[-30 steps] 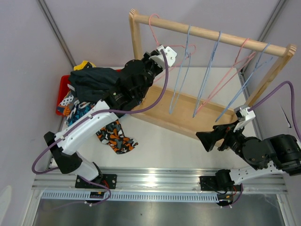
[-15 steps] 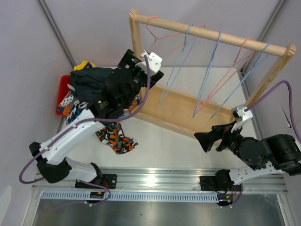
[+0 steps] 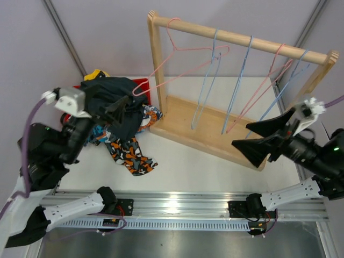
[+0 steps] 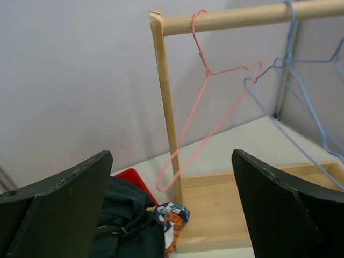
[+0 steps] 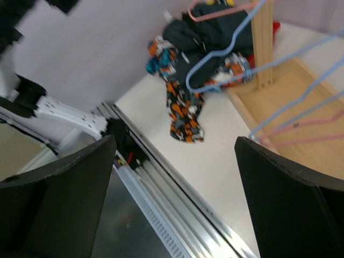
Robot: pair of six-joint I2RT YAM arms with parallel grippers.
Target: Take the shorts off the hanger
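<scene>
Hangers (image 3: pixel 201 48) all bare; shorts (image 3: pixel 102 91) heaped on table (image 3: pixel 193 161), left side. Left tool (image 4: pixel 171 155), right tool (image 3: pixel 243 135) both gaping, empty. Judgement: task done; back away clear of hanger wires.

A robot lab cell: plain grey panel walls (image 3: pixel 107 32) enclose a white desk (image 3: pixel 188 161), with an aluminium rail (image 3: pixel 177 203) along its near edge.
</scene>
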